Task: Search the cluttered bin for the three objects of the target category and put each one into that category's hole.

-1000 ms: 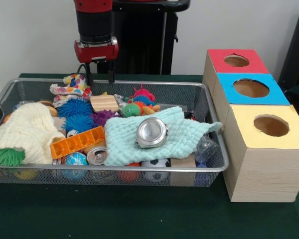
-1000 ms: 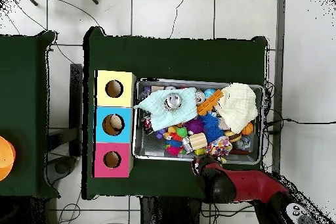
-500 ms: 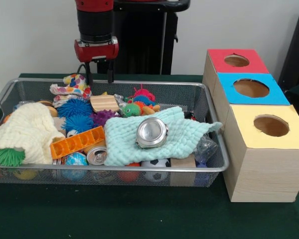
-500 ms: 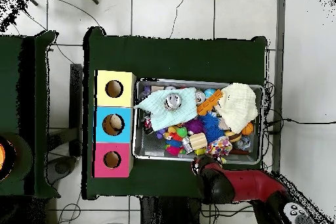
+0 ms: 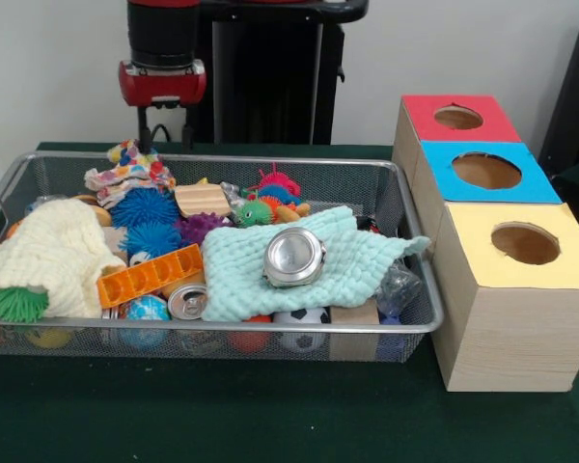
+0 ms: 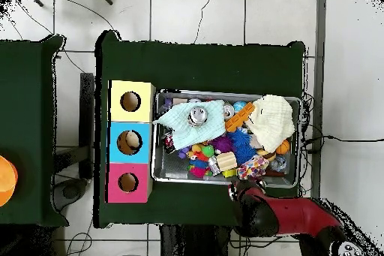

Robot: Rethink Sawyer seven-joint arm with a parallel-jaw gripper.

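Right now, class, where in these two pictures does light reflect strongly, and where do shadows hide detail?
Front view: the round shiny metal tin on the pale green cloth mirrors the light; the holes in the red, blue and yellow topped wooden boxes are only partly shaded inside. Overhead view: the same tin gleams white, and the dark green table cover swallows detail.

One wire bin point(image 5: 420, 318). Three wooden boxes, one hole each: red-topped point(image 5: 460, 118), blue-topped point(image 5: 487, 172), yellow-topped point(image 5: 524, 244). Three cloths: cream point(image 5: 53, 253), mint point(image 5: 246, 265), polka-dotted. Two blue spiky balls point(image 5: 145, 207) showed, plus one purple point(image 5: 201, 228) and one green point(image 5: 19, 305). One orange tray point(image 5: 151, 275). One drink can point(image 5: 187, 302). One round metal tin point(image 5: 293, 257). One wooden block point(image 5: 202, 199).
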